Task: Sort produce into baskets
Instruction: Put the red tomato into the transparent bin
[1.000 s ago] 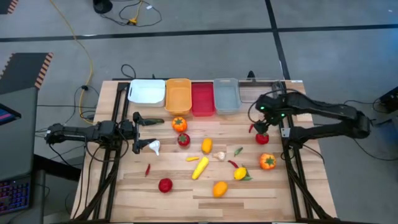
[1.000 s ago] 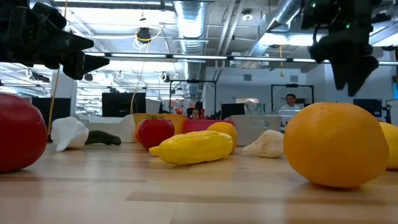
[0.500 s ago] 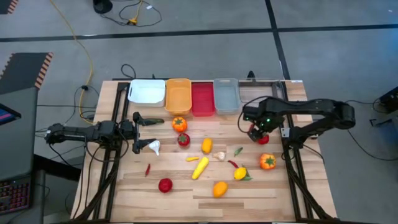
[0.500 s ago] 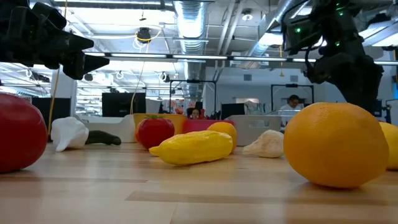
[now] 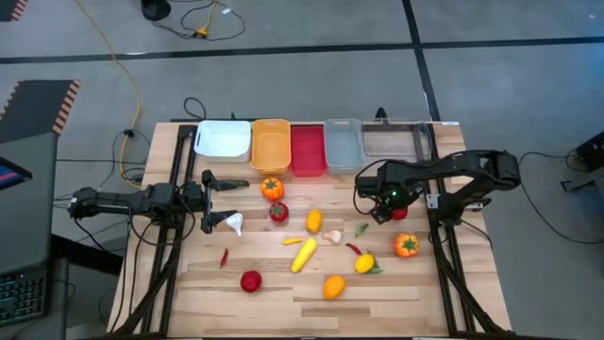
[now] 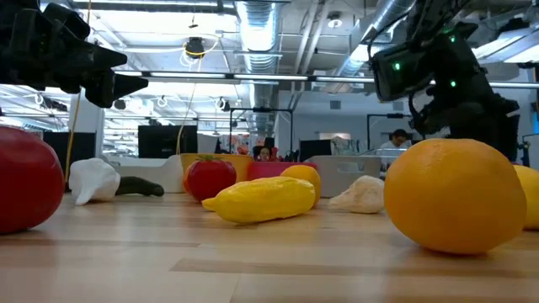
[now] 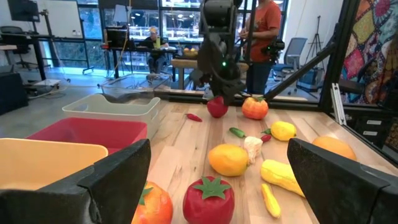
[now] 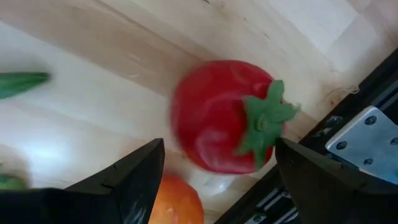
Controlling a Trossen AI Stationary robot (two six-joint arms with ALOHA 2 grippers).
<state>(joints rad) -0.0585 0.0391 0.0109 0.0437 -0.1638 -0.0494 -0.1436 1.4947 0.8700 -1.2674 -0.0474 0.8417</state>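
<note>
My right gripper (image 5: 385, 206) hangs open, pointing steeply down, just over a red tomato (image 8: 227, 118) that lies on the table near its right edge (image 5: 400, 213). Its two fingers (image 8: 127, 180) stand on either side of the tomato without touching it. An orange pepper (image 8: 174, 202) lies beside the tomato. My left gripper (image 5: 209, 202) waits open and level at the table's left, by a white garlic (image 5: 234, 224). Five baskets stand in a row at the far edge: white (image 5: 224, 140), orange (image 5: 270, 144), red (image 5: 308, 149), grey (image 5: 343, 144) and clear (image 5: 396, 140).
Loose produce covers the table's middle: an orange tomato (image 5: 272, 188), a red tomato (image 5: 278, 212), a lemon (image 5: 313, 221), yellow corn (image 5: 304, 254), a green piece (image 5: 361, 229), a red chilli (image 5: 224, 257), another red tomato (image 5: 250, 280) and an orange (image 5: 333, 286). People stand in the room beyond.
My right gripper has come down toward the red tomato near the table's right edge, shifting a little toward the left, and has tipped to point less steeply down. Its fingers have stayed open. The produce has not moved.
</note>
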